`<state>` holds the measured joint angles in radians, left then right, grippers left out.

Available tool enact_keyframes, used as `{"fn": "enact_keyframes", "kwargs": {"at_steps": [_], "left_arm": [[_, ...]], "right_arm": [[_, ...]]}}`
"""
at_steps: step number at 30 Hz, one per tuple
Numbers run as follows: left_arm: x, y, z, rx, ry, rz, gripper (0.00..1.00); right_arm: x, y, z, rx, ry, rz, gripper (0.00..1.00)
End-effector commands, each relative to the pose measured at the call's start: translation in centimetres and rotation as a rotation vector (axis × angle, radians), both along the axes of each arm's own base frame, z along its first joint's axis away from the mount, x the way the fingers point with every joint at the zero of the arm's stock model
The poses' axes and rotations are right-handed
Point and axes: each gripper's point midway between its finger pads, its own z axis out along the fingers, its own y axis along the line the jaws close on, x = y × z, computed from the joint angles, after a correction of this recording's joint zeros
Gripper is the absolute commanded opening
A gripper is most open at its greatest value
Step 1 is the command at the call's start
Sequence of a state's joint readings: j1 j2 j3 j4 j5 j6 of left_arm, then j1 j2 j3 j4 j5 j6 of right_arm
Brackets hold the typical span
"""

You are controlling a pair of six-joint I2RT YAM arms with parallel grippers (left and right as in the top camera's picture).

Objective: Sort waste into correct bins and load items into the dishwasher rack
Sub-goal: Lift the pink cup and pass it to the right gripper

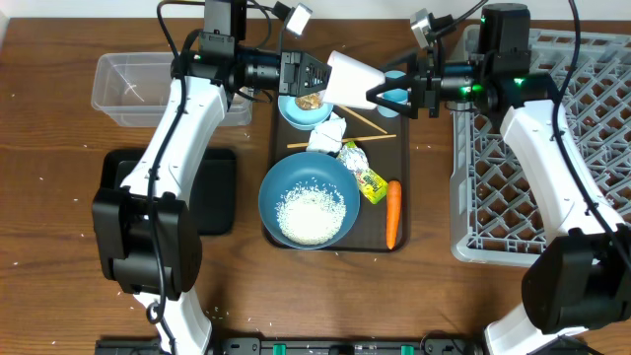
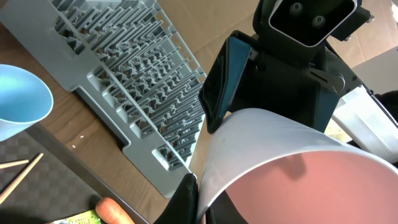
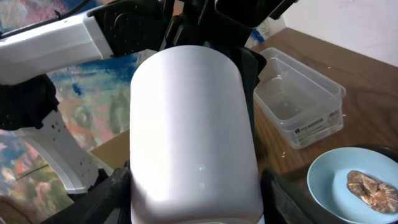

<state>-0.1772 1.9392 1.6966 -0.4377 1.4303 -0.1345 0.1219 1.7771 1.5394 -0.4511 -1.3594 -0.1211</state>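
I hold the pinkish-white cup [image 1: 350,77] in mid-air over the far edge of the brown tray [image 1: 279,158], with my left gripper [image 1: 317,79] pinched shut on its rim so the base points right. My right gripper [image 1: 381,96] straddles that base, and I cannot tell whether it presses yet. I judge this a handover toward the rack [image 1: 463,237] on the right.
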Motion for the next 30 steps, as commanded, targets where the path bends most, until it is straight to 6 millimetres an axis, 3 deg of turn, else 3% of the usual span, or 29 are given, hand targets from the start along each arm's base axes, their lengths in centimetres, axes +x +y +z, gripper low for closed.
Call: {"fn": "enact_keyframes", "kwargs": {"at_steps": [1,14,22,28,29,30], "left_arm": [[0.3,0.0,0.0,0.002,-0.006,0.005,0.06],[0.3,0.0,0.0,0.002,-0.006,0.005,0.06],[0.3,0.0,0.0,0.002,-0.006,0.005,0.06],[0.3,0.0,0.0,0.002,-0.006,0.005,0.06],[0.3,0.0,0.0,0.003,-0.006,0.006,0.07],[0.3,0.0,0.0,0.003,-0.006,0.006,0.15]], "right_arm": [[-1.4,1.9,0.7,0.026,-0.016,0.081,0.59],[-2.3,4.2,0.2,-0.004,-0.041,0.108,0.65],[-1.9,3.9,0.0,-0.016,-0.043,0.087,0.51],[-1.4,3.3,0.1,-0.014,-0.058,0.070,0.47],[-1.2,3.1,0.2,-0.013,-0.061,0.064,0.47],[-1.0,2.8,0.2,-0.013,-0.065,0.056,0.45]]}}
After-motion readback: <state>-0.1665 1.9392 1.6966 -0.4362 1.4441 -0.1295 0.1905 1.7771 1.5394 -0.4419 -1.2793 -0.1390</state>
